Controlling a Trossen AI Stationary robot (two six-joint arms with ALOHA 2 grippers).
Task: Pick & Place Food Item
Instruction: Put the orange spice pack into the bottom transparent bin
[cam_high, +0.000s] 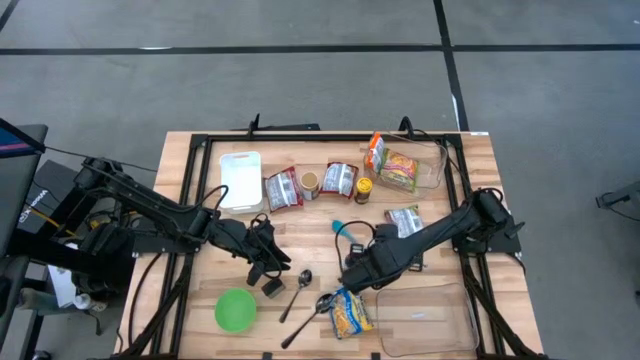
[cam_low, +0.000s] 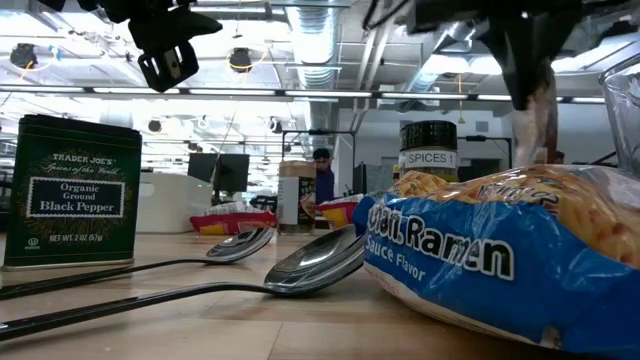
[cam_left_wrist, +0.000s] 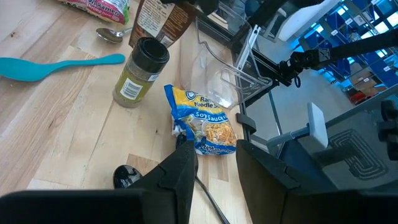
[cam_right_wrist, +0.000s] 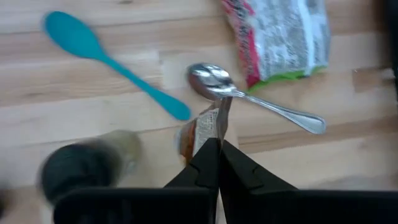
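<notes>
Right wrist view has the right gripper (cam_right_wrist: 217, 146) clamped on a small brown packet (cam_right_wrist: 200, 132) over the table's (cam_high: 480, 180) middle; left gripper (cam_high: 268, 272) hangs part-open, empty.

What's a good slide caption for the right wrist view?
Right hand shut on a thin packet above the wooden table, with a teal spoon and metal spoon beyond.

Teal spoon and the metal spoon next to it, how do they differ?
The teal spoon is matte and coloured; the metal spoon is shiny silver. The teal spoon's handle is broad; the metal spoon's is thin, widening at its end. The teal spoon lies in the open; the metal spoon lies close to a food packet. Both rest flat on the wooden table.
</notes>
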